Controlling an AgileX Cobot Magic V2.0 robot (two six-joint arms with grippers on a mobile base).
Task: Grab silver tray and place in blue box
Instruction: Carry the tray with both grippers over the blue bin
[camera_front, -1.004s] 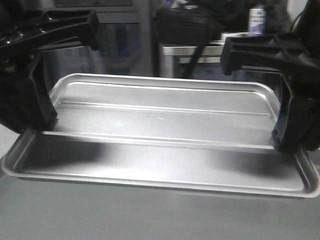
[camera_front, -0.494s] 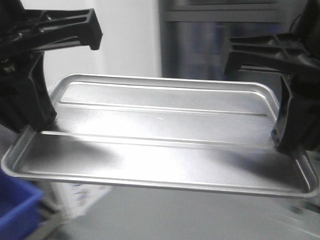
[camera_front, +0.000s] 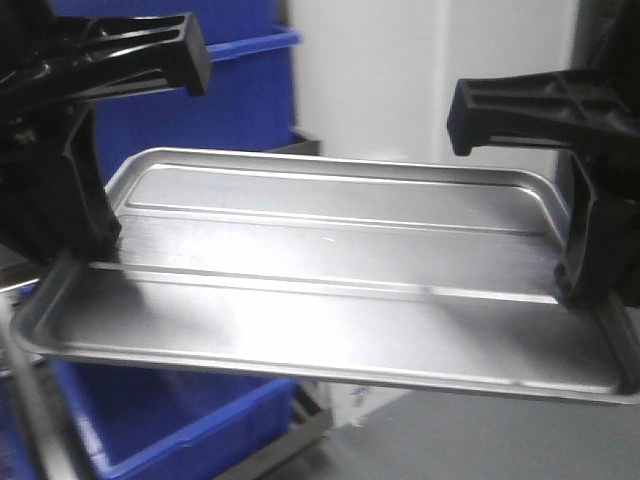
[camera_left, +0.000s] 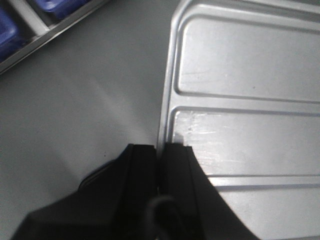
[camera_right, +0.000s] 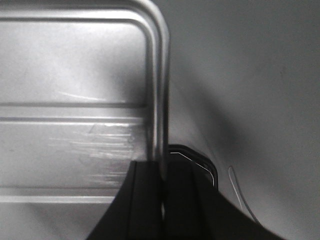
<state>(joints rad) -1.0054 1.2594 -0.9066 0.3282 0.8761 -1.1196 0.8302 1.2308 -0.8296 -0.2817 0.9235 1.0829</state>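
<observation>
The silver tray (camera_front: 330, 280), shiny with two long ridges, hangs in the air between my two grippers. My left gripper (camera_front: 85, 255) is shut on its left rim; in the left wrist view the gripper (camera_left: 160, 150) pinches the rim of the tray (camera_left: 245, 100). My right gripper (camera_front: 580, 290) is shut on the right rim; the right wrist view shows that gripper (camera_right: 162, 167) clamped on the rim of the tray (camera_right: 75, 100). A blue box (camera_front: 180, 420) lies below the tray's left part, and another blue box (camera_front: 230, 100) stands behind it.
A white wall (camera_front: 430, 80) is behind the tray. A grey floor (camera_front: 480, 440) lies below at the right. A metal rack frame (camera_front: 290, 435) runs under the lower blue box. Blue bins on a rack (camera_left: 30, 25) show at the left wrist view's top left.
The background has slid right behind the tray: the blue boxes have come into view at the left and below. Both grippers keep their hold on the tray.
</observation>
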